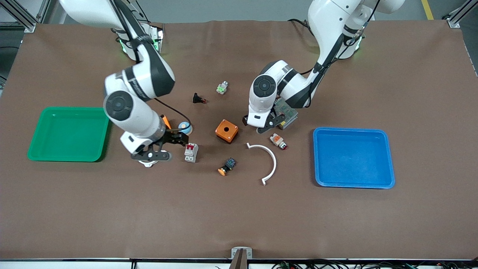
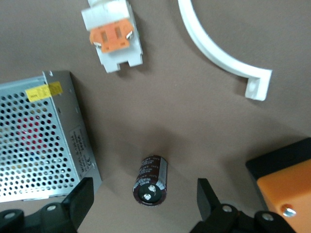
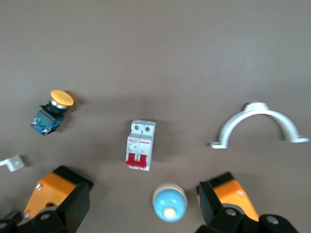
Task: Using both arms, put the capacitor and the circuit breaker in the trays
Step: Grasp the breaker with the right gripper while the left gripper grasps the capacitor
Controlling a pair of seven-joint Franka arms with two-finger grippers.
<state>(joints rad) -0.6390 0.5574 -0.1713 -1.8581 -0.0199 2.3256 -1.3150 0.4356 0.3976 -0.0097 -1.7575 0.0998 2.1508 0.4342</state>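
The capacitor (image 2: pixel 150 179), a small dark cylinder with a grey stripe, lies on the brown mat between the open fingers of my left gripper (image 2: pixel 145 198). In the front view my left gripper (image 1: pixel 264 125) hangs low over that spot and hides it. The circuit breaker (image 1: pixel 191 152), a white block with red levers, lies flat beside my right gripper (image 1: pixel 152 155) and nearer the front camera than a blue dome button (image 1: pixel 185 128). In the right wrist view the breaker (image 3: pixel 141 144) lies clear of my open, empty right gripper (image 3: pixel 144 203), and the blue dome (image 3: pixel 170 201) sits between its fingers.
A green tray (image 1: pixel 44 153) lies at the right arm's end and a blue tray (image 1: pixel 388 160) at the left arm's end. An orange box (image 1: pixel 226 130), white arc (image 1: pixel 269 160), white-orange push-button (image 1: pixel 278 141), mesh power supply (image 1: pixel 287 111), orange-capped button (image 1: pixel 227 166) and black push-button (image 1: pixel 199 99) are scattered mid-table.
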